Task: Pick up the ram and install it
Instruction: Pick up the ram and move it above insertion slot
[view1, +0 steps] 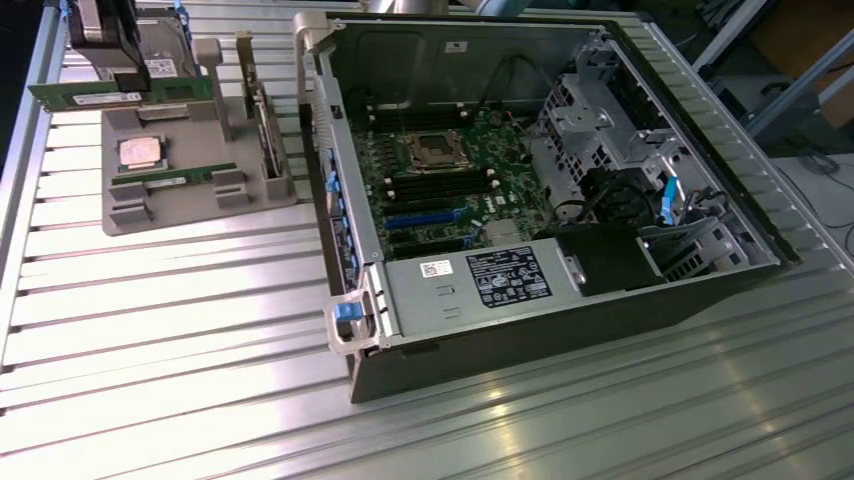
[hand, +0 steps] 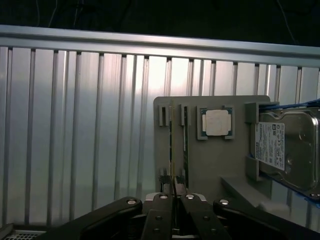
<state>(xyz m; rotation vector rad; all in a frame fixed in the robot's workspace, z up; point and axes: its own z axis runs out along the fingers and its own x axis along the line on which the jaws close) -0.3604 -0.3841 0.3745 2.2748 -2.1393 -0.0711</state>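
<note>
Gripping the ram (view1: 94, 97) by its long edge, my end effector (hand: 172, 186) is clenched on it, and I can see the thin board pinched between the two fingers. The stick hangs level above the far side of the grey holder tray (view1: 200, 205), at the exterior view's far left. Below it in the tray, the second ram stick (view1: 180, 180) lies in its slot on the near side. The square silver processor (view1: 144, 153) sits just beyond that one. The hard drive (hand: 290, 145) stands at the tray's far end with its white label showing. To the exterior view's right of the tray, the open computer case (view1: 561, 335) lies on its side on the ribbed metal tabletop (view1: 174, 340). Inside it I can see the motherboard (view1: 441, 180) facing up, and the power supply (view1: 494, 280) at the near end.
</note>
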